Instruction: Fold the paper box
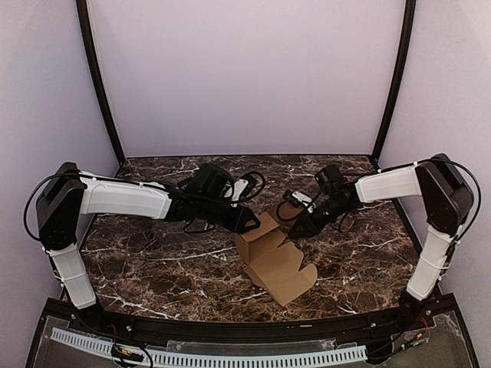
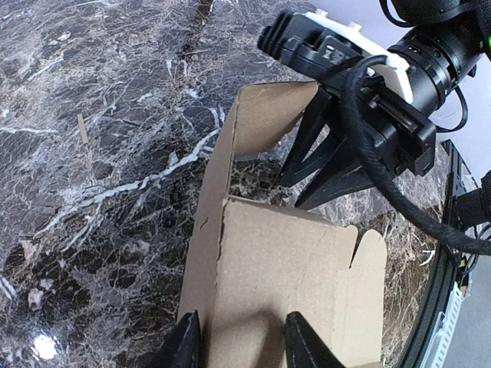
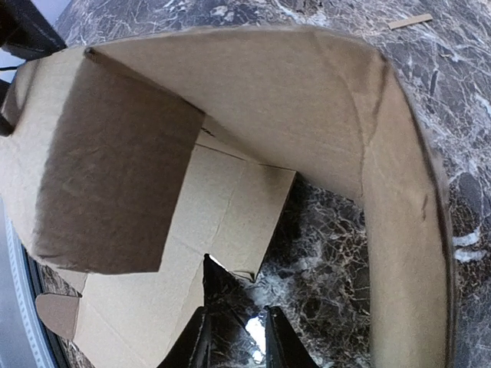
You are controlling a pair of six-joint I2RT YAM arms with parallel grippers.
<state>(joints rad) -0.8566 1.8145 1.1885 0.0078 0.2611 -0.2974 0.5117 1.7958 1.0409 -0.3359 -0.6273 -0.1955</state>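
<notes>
Mid-fold: paper box (image 1: 278, 264) half-erected, surface (image 1: 153, 261) centre, nearer front edge. L pincer (image 1: 252, 223) at its left wall, R pincer (image 1: 289, 236) inside. Both jaws narrowed, can't tell if gripping. Next: prob. secure wall, then raise flaps.

Paper box (image 1: 276, 261): matt brown cardboard, slightly rough, fibrous edges. Tabletop (image 1: 153, 253) under paper box: glossy dark marble-look, white veins. Left hand (image 2: 242, 349), right hand (image 3: 238, 337): matt black plastic.
</notes>
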